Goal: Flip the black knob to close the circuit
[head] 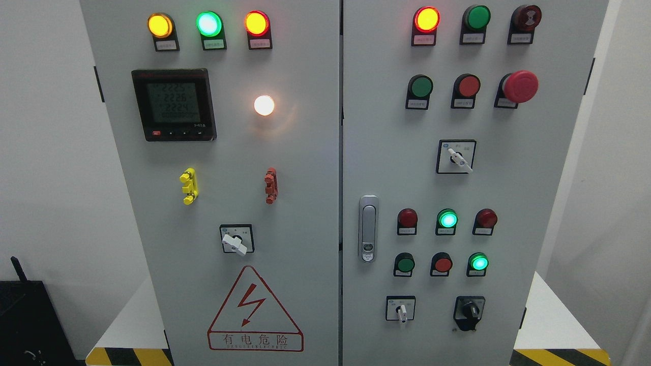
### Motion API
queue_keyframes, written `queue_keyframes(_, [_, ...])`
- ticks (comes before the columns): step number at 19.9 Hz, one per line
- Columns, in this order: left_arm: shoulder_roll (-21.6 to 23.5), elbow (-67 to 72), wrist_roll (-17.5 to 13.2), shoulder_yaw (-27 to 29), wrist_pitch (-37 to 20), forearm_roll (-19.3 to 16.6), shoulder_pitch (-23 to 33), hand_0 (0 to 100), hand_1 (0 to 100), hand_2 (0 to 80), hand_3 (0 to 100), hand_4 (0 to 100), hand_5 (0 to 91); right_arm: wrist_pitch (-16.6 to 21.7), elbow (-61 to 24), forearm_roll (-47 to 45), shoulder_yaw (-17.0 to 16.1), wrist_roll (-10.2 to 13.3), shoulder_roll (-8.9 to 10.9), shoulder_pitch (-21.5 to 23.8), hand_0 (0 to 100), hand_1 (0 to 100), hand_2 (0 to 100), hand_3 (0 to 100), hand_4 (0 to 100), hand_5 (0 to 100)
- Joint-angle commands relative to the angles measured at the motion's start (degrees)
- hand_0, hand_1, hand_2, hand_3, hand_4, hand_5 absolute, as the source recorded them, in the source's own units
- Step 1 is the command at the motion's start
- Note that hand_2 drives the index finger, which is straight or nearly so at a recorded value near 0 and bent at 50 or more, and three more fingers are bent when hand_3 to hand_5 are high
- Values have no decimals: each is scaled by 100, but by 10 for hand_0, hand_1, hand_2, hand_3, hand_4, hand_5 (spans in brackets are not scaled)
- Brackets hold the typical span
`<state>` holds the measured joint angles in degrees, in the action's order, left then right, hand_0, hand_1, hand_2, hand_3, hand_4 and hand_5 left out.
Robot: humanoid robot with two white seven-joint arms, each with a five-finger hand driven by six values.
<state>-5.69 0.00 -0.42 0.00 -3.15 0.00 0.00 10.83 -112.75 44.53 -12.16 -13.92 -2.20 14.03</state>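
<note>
The black knob (469, 311) sits at the lower right of the right cabinet door, on a light grey plate, with its handle pointing roughly straight up and down. Neither of my hands nor arms shows in the head view.
A grey electrical cabinet (305, 203) fills the view. White selector switches (401, 310) (459, 159) (235, 243), lit indicator lamps (447, 219) (478, 262), push buttons, a red emergency stop (520, 86), a door latch (368, 227), a digital meter (174, 104) and a danger sign (254, 315) are on it.
</note>
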Motion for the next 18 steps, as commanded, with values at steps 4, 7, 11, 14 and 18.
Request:
queue_keyframes(4, [6, -193, -2, 62, -1, 44, 193, 0, 0, 0, 49, 27, 0, -924, -433, 2340, -86, -6, 466, -1033, 0, 25, 842, 1000, 774, 848])
queue_keyframes(7, [-2, -193, -2, 62, -1, 44, 193, 0, 0, 0, 50, 27, 0, -1293, -213, 2683, 196, -6, 475, -1200, 0, 23, 845, 1000, 779, 852])
queue_keyframes(11, [6, -193, -2, 62, -1, 44, 193, 0, 0, 0, 50, 27, 0, -1741, -116, 3121, 600, -14, 361, -1437, 0, 26, 855, 1000, 784, 857])
queue_keyframes(14, [-2, -193, -2, 62, -1, 44, 193, 0, 0, 0, 49, 27, 0, -1769, -63, 3447, 846, -6, 19, -1446, 0, 40, 864, 1000, 792, 860])
queue_keyframes(18, [6, -193, -2, 62, -1, 44, 193, 0, 0, 0, 49, 26, 0, -1769, 104, 3703, 1066, 21, -202, -1464, 0, 45, 868, 1000, 794, 861])
